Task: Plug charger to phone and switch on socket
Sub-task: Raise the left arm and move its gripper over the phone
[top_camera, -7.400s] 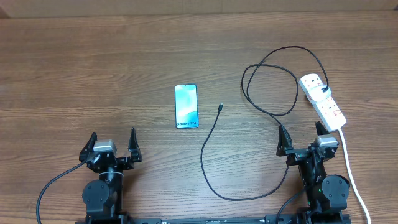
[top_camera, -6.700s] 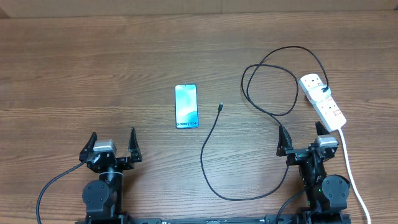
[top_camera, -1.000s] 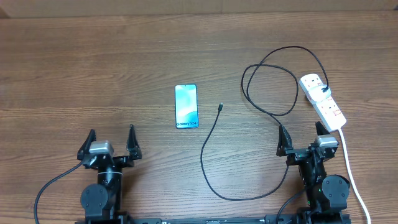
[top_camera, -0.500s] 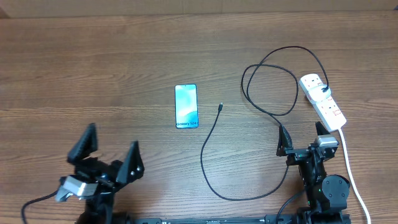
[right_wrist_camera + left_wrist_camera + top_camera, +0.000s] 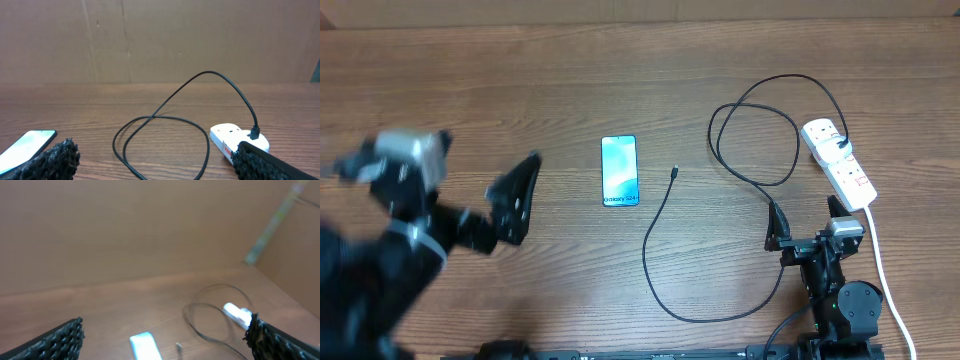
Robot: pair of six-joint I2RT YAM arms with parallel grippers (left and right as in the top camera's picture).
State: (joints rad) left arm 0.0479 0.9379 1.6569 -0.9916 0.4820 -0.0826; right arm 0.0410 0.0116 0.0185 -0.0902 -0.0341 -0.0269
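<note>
The phone (image 5: 620, 171) lies flat mid-table with its light blue screen up. The charger cable (image 5: 655, 225) curves from its small tip (image 5: 675, 172), just right of the phone, through a loop to a black plug in the white socket strip (image 5: 838, 162) at the right. My left gripper (image 5: 435, 180) is open, empty, raised and blurred, left of the phone. Its wrist view shows the phone (image 5: 146, 346), cable tip (image 5: 178, 347) and socket (image 5: 236, 314) below. My right gripper (image 5: 805, 220) is open and empty near the front edge. Its wrist view shows the cable loop (image 5: 165, 120), socket (image 5: 237, 140) and phone (image 5: 27, 142).
A thick white cord (image 5: 885, 270) runs from the socket strip down past the right arm to the front edge. A brown cardboard wall (image 5: 160, 40) stands behind the wooden table (image 5: 520, 90).
My left arm has risen from its rest pose and swung up toward the left, its open gripper now blurred with motion. The right arm, phone and cable have not moved.
</note>
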